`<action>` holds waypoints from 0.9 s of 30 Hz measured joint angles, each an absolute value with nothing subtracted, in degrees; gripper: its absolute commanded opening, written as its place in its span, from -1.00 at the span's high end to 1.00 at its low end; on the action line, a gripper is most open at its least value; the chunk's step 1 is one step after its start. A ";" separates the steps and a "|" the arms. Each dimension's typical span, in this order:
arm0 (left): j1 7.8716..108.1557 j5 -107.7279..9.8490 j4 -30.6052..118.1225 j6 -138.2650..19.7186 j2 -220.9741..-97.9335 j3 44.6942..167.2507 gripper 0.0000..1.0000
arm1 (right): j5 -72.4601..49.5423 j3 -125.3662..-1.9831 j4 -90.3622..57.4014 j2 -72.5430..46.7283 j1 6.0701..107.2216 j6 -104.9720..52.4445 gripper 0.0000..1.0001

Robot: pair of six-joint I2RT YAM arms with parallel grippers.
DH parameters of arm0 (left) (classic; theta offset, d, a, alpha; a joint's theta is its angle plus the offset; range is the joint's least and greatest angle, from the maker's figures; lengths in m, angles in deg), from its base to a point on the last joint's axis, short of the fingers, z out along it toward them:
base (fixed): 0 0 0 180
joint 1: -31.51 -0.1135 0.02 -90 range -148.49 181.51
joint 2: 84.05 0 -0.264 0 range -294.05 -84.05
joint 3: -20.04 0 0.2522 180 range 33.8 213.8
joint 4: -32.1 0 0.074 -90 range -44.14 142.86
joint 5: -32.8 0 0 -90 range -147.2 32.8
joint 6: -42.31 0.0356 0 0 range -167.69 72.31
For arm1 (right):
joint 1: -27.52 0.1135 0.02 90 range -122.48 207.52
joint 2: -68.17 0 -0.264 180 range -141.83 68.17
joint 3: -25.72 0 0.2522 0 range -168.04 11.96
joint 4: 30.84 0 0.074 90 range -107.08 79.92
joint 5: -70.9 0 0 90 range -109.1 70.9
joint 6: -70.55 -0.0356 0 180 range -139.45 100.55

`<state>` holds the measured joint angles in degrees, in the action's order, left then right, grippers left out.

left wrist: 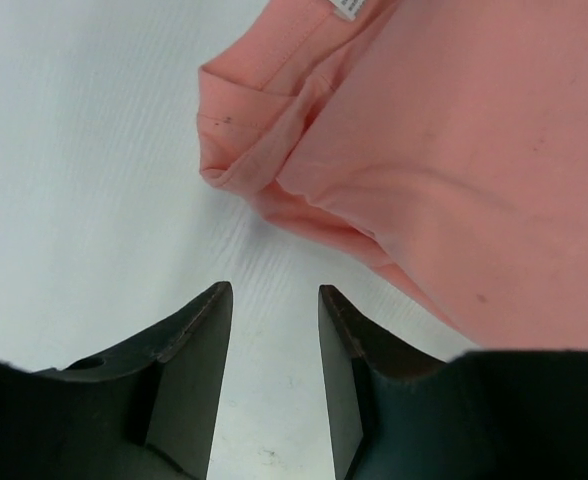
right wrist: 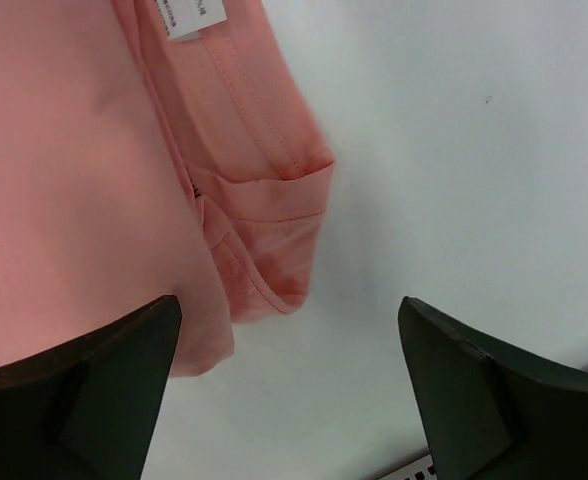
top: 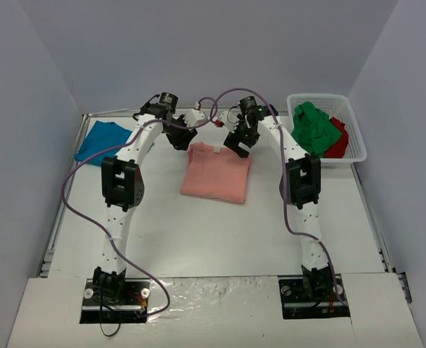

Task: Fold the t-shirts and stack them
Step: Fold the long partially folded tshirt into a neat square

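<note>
A salmon-pink t-shirt [top: 216, 172] lies folded in the middle of the table; it also shows in the left wrist view [left wrist: 454, 160] and the right wrist view [right wrist: 104, 180]. My left gripper [top: 182, 139] hovers at its far left corner, jaws open and empty [left wrist: 274, 300] over bare table. My right gripper [top: 239, 145] hovers at its far right corner, jaws wide open and empty [right wrist: 289, 320]. A teal-blue t-shirt [top: 101, 141] lies folded at the far left. A green t-shirt [top: 314, 129] and a red t-shirt [top: 339, 139] lie crumpled in the basket.
A white mesh basket [top: 356, 139] stands at the far right of the table. Grey walls close in the table on three sides. Purple cables loop along both arms.
</note>
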<state>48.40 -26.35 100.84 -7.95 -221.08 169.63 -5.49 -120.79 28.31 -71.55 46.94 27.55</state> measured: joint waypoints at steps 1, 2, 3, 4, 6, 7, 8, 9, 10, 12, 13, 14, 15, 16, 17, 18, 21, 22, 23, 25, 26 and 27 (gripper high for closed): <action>48.40 -26.74 99.99 -8.47 -220.45 168.34 0.23 | -5.73 -120.18 27.20 -71.18 46.96 27.10 -0.78; 48.40 -27.11 99.27 -9.11 -219.46 166.62 0.23 | -6.11 -119.21 26.12 -70.69 47.00 26.77 -0.80; 48.35 -27.55 98.53 -9.67 -218.04 164.58 0.23 | -6.61 -117.60 24.88 -69.65 47.07 26.35 -1.00; 48.35 -28.34 97.17 -10.39 -215.90 161.24 0.23 | -7.07 -116.09 24.00 -68.64 47.11 25.81 -1.00; 48.18 -29.63 95.53 -11.75 -210.48 154.42 0.12 | -8.69 -112.46 21.91 -65.60 47.24 24.34 -1.00; 48.03 -30.20 94.64 -12.32 -207.14 150.68 0.00 | -9.45 -110.65 21.40 -63.72 47.40 23.69 -1.00; 47.85 -30.50 93.83 -12.62 -203.53 147.10 -0.12 | -10.81 -109.05 20.51 -61.78 47.46 22.55 -1.00; 47.72 -30.63 93.06 -13.06 -200.10 144.28 -0.23 | -12.12 -107.91 19.85 -59.90 47.51 21.50 -1.00; 47.55 -30.83 91.77 -13.59 -196.32 141.18 -0.42 | -13.10 -106.78 19.13 -58.00 47.53 20.52 -1.00; 47.07 -31.29 88.84 -15.07 -188.14 134.62 -0.58 | -14.59 -103.94 17.34 -53.82 47.77 18.26 -1.00; 46.72 -31.31 87.42 -15.86 -184.58 131.82 -0.64 | -15.00 -102.21 16.73 -51.68 47.81 16.89 -1.00; 46.21 -31.29 86.11 -16.71 -181.50 129.31 -0.68 | -15.31 -100.83 16.38 -49.89 47.88 15.73 -1.00; 45.51 -31.16 85.59 -17.52 -178.72 126.97 -0.74 | -15.31 -99.28 15.96 -48.18 48.03 14.20 -1.00; 44.62 -31.09 85.30 -18.24 -176.34 124.98 -0.78 | -15.31 -97.64 15.44 -46.72 48.27 12.71 -1.00; 43.63 -30.98 85.17 -18.83 -174.83 123.49 -0.80 | -15.33 -95.96 15.04 -45.56 48.71 11.31 -1.00; 42.63 -30.70 84.98 -19.44 -173.93 122.18 -0.82 | -15.33 -94.23 14.78 -44.75 49.45 10.20 -1.00; 38.67 -29.26 84.65 -21.87 -173.08 117.85 -0.84 | -15.59 -89.07 14.78 -43.85 54.00 8.43 -1.00; 37.34 -28.75 84.58 -22.87 -173.08 116.48 -0.85 | -15.64 -87.59 14.82 -43.85 56.29 8.25 -1.00; 35.66 -28.21 84.60 -23.88 -173.08 114.95 -0.85 | -15.59 -86.21 15.06 -43.92 59.16 7.99 -1.00; 31.74 -27.40 84.91 -25.74 -173.08 112.50 -0.86 | -15.18 -85.21 16.35 -44.40 65.67 7.97 -0.94; 30.21 -27.18 84.93 -26.48 -173.08 111.76 -0.86 | -15.18 -85.47 16.79 -44.73 68.16 7.99 -0.90; 28.40 -26.87 84.93 -27.20 -173.04 111.28 -0.86 | -14.87 -86.43 17.43 -45.30 71.29 8.01 -0.86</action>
<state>28.40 -26.87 84.93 -27.20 -173.04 111.28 -14.87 -86.43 17.43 -45.30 71.29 8.01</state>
